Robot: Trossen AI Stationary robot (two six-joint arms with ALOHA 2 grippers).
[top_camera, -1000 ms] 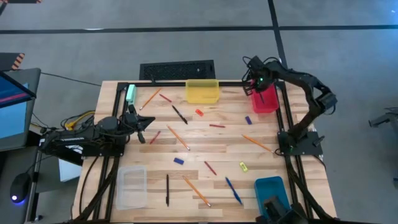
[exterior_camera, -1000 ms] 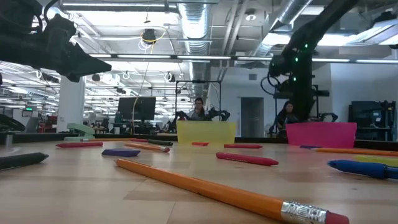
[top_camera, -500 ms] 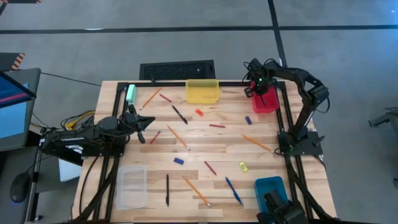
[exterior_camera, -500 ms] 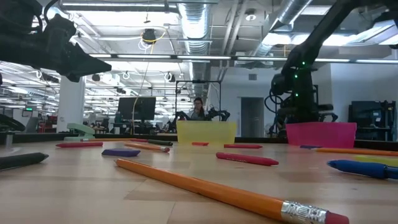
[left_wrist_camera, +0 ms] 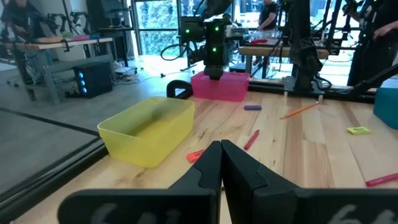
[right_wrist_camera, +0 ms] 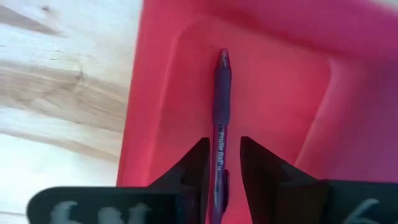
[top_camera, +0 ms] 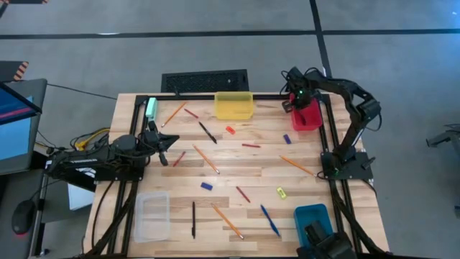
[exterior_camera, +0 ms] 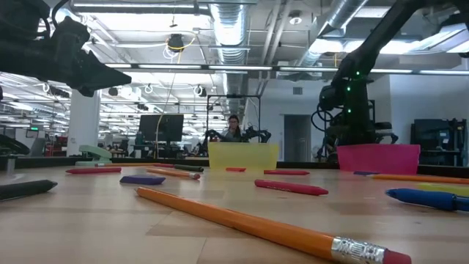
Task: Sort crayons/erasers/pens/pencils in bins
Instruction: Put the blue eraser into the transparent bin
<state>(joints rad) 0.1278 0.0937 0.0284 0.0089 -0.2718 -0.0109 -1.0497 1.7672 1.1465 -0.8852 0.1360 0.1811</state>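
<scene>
Red bin (top_camera: 307, 119) at the surface's far right sits under the right gripper (top_camera: 300, 106) in high view; right wrist view: jaws parted around a purple pen (right_wrist_camera: 221, 118), light, stiff, slick—best pinched mid-barrel; left gripper (left_wrist_camera: 221, 163) clenched, waiting.

In the right wrist view, the lower end of the purple pen (right_wrist_camera: 221, 118) is cut off at the picture's edge between the right end effector (right_wrist_camera: 222, 163) fingers. In the high view, the teal bin (top_camera: 312, 217) is partly covered by a dark device. Whether the pen rests on the red bin (right_wrist_camera: 273, 81) floor cannot be told.
</scene>
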